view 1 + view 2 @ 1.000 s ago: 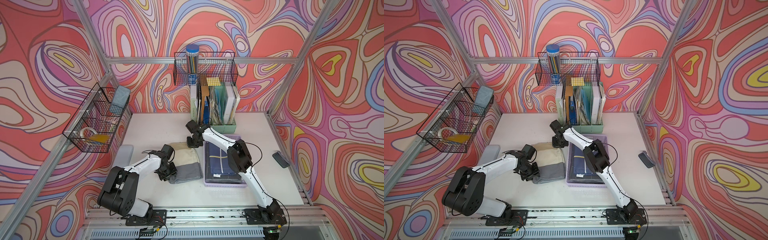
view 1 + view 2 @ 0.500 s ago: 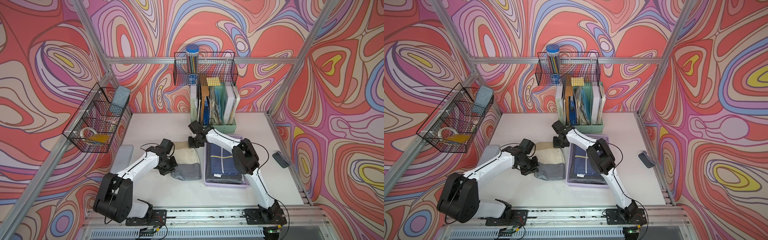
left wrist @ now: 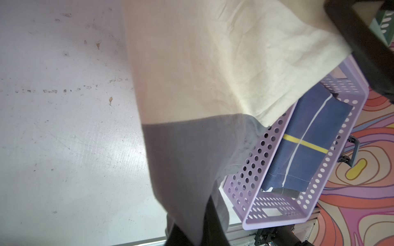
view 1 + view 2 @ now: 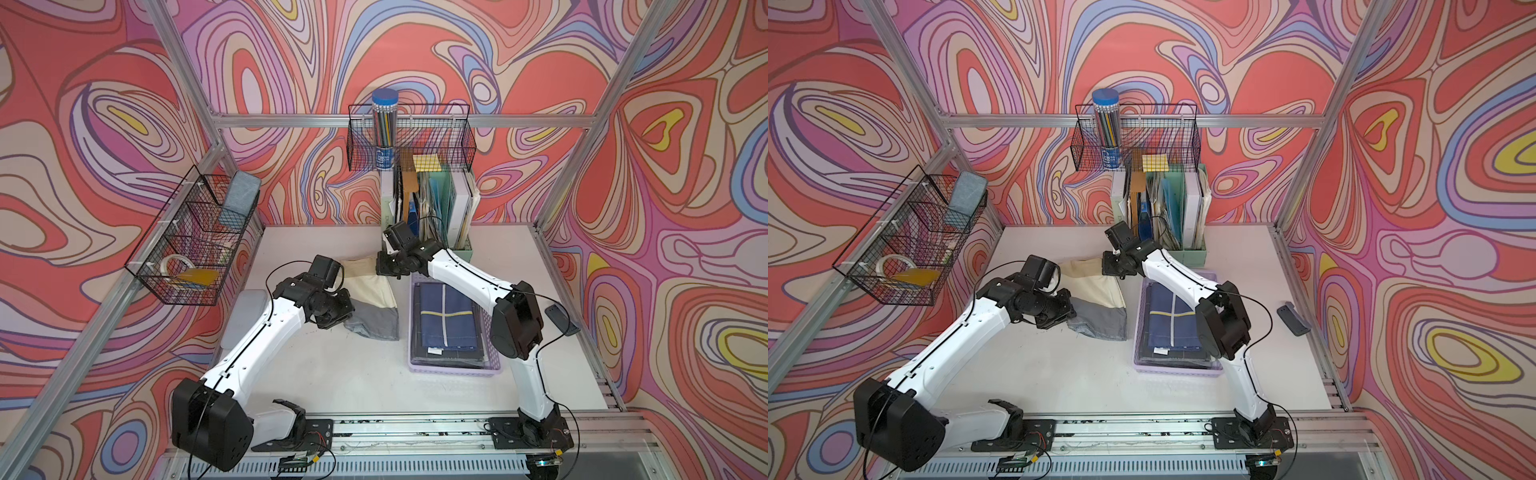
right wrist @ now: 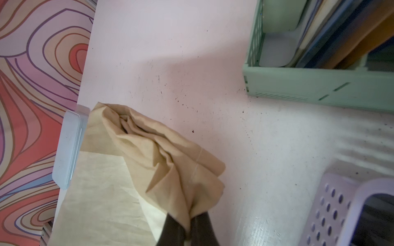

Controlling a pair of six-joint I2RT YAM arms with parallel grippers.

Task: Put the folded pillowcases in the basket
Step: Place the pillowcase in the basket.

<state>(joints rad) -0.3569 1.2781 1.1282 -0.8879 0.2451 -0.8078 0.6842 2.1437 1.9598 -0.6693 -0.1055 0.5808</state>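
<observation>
The folded pillowcase, cream at one end and grey at the other, hangs stretched between my two grippers just left of the basket. My left gripper is shut on its grey end, and in the left wrist view the cloth runs out from between the fingers. Pinching the bunched tan end at the far side is my right gripper, also shut. The lilac perforated basket sits on the table to the right. A navy folded cloth with yellow and white stripes lies in it.
A mint-green file holder full of folders stands right behind the right gripper. Black wire baskets hang on the back wall and the left wall. A flat grey box lies at the table's left edge, a dark handle at its right.
My left gripper has closed on the grey end and moved up and towards the back. The pillowcase has risen off the table. The right gripper has closed on the tan end and moved up too.
</observation>
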